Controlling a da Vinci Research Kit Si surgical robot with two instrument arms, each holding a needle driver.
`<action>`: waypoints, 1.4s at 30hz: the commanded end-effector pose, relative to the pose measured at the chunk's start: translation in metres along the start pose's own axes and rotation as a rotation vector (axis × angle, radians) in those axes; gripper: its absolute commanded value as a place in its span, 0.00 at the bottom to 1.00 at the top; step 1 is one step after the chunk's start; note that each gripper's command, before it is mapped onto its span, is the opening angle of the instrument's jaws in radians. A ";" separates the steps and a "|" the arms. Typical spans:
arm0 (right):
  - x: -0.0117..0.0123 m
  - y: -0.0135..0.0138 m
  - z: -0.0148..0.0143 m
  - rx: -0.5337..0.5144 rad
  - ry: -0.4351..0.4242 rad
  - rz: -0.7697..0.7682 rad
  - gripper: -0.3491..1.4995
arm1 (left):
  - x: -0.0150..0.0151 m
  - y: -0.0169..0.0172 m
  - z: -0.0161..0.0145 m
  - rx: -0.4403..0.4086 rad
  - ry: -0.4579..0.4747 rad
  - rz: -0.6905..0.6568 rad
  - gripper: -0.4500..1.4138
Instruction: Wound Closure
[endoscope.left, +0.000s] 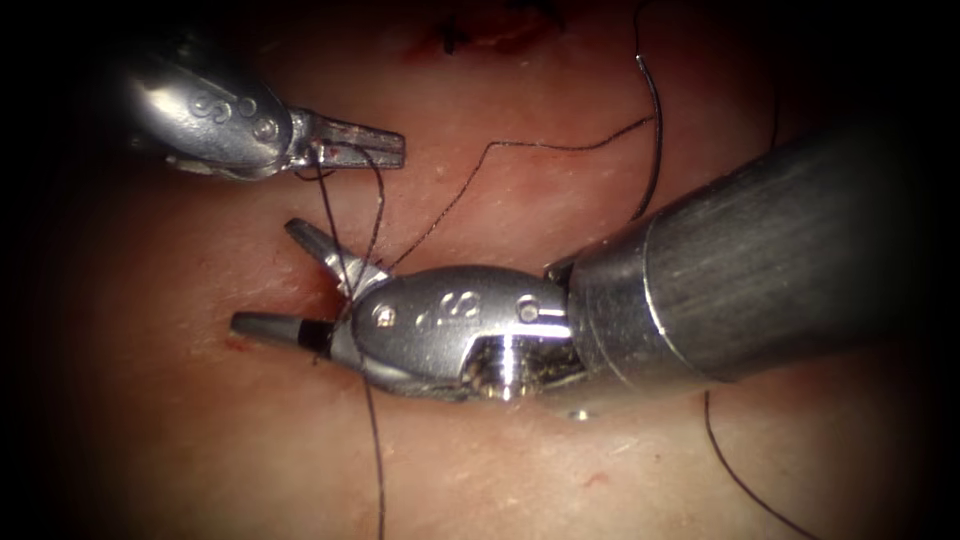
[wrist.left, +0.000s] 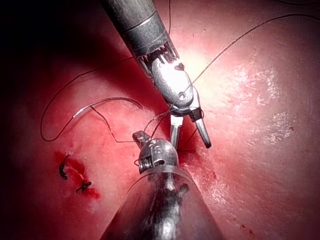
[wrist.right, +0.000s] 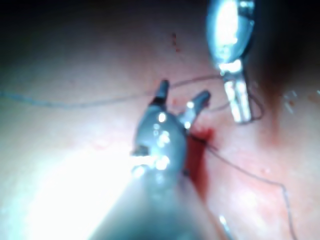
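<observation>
Reaching in from the upper left of the endoscope view, the left gripper (endoscope.left: 385, 145) has its two flat jaws pressed together on the thread (endoscope.left: 560, 148), which drops from them in two dark strands toward the other tool. In the left wrist view this same left gripper (wrist.left: 140, 135) shows as a short closed tip on a rounded steel wrist, with thread running off from it.

Lower and toward the middle, the right gripper (endoscope.left: 265, 275) lies with its jaws spread in a wide V, one pointing up-left and the other left along the tissue (endoscope.left: 500, 470); nothing is clamped between them, though the thread strands pass across the base of the jaws. The left wrist view shows the right gripper (wrist.left: 190, 135) splayed the same way, and the right wrist view shows its own right gripper (wrist.right: 182, 97) parted, with the left gripper (wrist.right: 239, 102) closed just beside it.

The thread is thin, dark and wiry; it loops away to the right across the pale, moist, slightly glistening tissue. A small patch of red fluid (endoscope.left: 238, 345) sits near the lower jaw tip. At the top a stitched cut (endoscope.left: 480, 35) shows dark knots. I cannot make out the needle for certain.
</observation>
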 end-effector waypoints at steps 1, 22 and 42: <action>-0.0004 -0.0011 -0.0002 0.003 0.014 0.003 0.87 | -0.0005 0.0012 0.0014 -0.009 0.008 0.004 0.00; 0.0013 0.0001 -0.0015 -0.068 0.111 -0.042 0.87 | -0.0020 0.0039 0.0029 -0.055 0.044 0.055 0.00; 0.0005 0.0011 -0.0035 -0.109 0.102 -0.041 0.86 | -0.0019 0.0065 -0.0003 -0.027 0.066 0.042 0.00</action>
